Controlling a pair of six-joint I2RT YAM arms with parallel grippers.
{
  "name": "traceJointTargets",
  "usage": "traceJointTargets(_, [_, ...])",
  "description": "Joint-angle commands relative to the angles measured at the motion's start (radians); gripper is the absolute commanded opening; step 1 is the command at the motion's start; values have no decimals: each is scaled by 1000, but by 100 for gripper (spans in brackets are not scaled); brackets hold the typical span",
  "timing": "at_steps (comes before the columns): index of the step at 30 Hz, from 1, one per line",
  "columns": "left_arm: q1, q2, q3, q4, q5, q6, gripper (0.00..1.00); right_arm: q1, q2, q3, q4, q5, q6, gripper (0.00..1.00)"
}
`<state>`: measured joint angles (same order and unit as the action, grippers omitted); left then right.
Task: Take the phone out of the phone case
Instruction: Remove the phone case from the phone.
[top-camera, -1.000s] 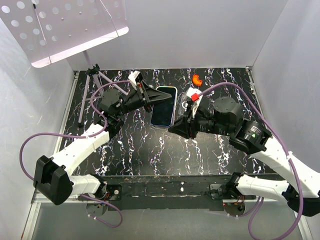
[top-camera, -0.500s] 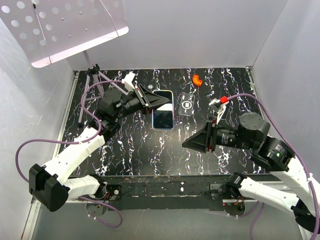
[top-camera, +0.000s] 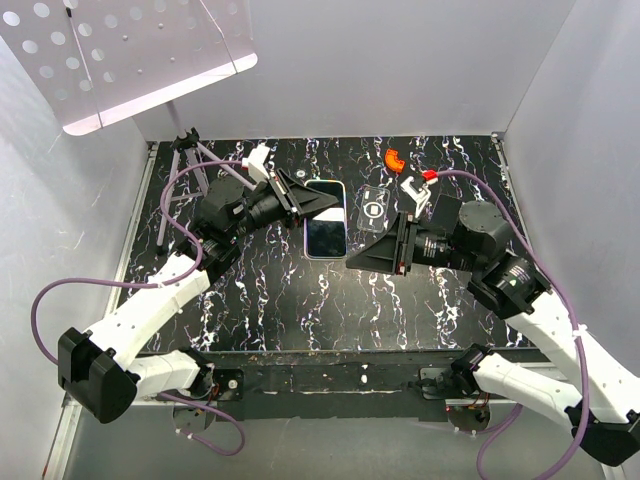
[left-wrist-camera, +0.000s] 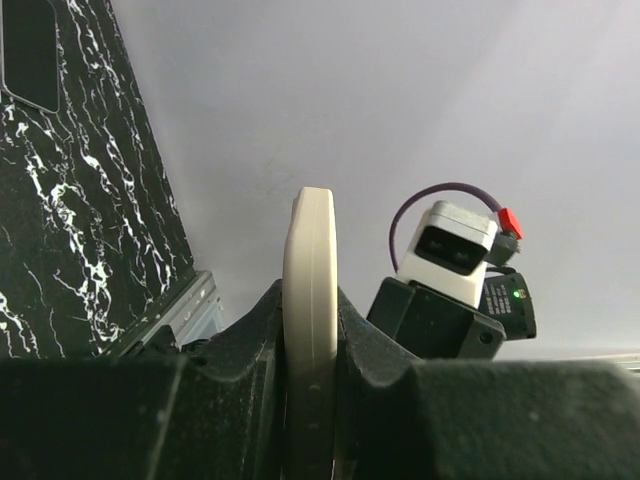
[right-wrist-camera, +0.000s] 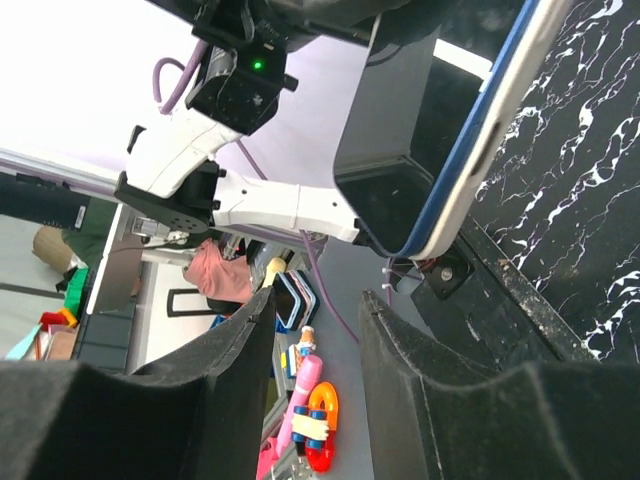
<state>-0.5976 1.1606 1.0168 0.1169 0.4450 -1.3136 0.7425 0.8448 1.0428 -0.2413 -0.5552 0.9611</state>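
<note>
The phone (top-camera: 326, 234) has a dark screen and a pale rim. My left gripper (top-camera: 308, 203) is shut on its far end and holds it tilted above the table. In the left wrist view its pale edge (left-wrist-camera: 310, 330) is clamped upright between my fingers. In the right wrist view the phone (right-wrist-camera: 440, 130) shows a blue band under a pale outer rim; I cannot tell if a case is on it. My right gripper (top-camera: 356, 261) is open and empty, just right of the phone's near end, apart from it. Its jaws (right-wrist-camera: 318, 300) stand partly open.
A clear flat case-like piece with a ring mark (top-camera: 372, 208) lies on the black marbled table (top-camera: 300, 300) right of the phone. A small orange object (top-camera: 394, 160) sits at the back. A tripod stand (top-camera: 180, 170) is at the back left. White walls enclose the table.
My right arm pulled back from the phone toward the near right, then came back toward its near end. That uncovered the clear piece. The left gripper kept its hold, shifting slightly.
</note>
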Motion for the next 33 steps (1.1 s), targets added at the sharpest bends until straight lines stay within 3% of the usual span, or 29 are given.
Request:
traceJointTargets(1, [-1, -50, 16, 96, 12, -42, 0, -40, 11, -12, 106, -61, 28, 46])
traceJointTargets(6, [-1, -39, -11, 167, 29, -87, 0, -64, 36, -29, 132, -80, 36, 46])
traceJointTargets(33, [-1, -36, -11, 178, 46, -79, 0, -80, 56, -40, 191, -114, 65, 43])
